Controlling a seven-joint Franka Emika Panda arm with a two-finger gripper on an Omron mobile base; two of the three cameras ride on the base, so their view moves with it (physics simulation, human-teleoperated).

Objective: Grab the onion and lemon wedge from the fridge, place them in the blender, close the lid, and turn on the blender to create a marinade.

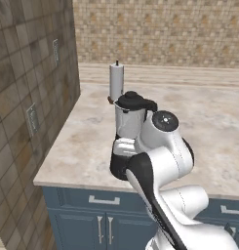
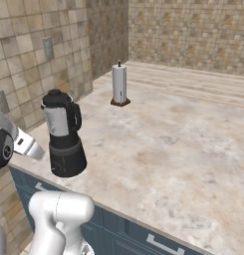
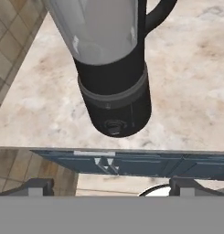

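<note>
Glossy black blender (image 3: 114, 98) base — clear tapered jar, domed lid (image 2: 55, 97)

Marble counter (image 2: 183, 149) (blender (image 2: 63, 134), paper roll (image 2: 119, 84))

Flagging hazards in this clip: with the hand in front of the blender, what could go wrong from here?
1. The blender stands near the counter edge; a hard push on its dial might shift or tip it.
2. The open gripper sits in front of the dial, so a straight reach could hit the base instead.
3. The lid is already on; the contents cannot be seen.
</note>
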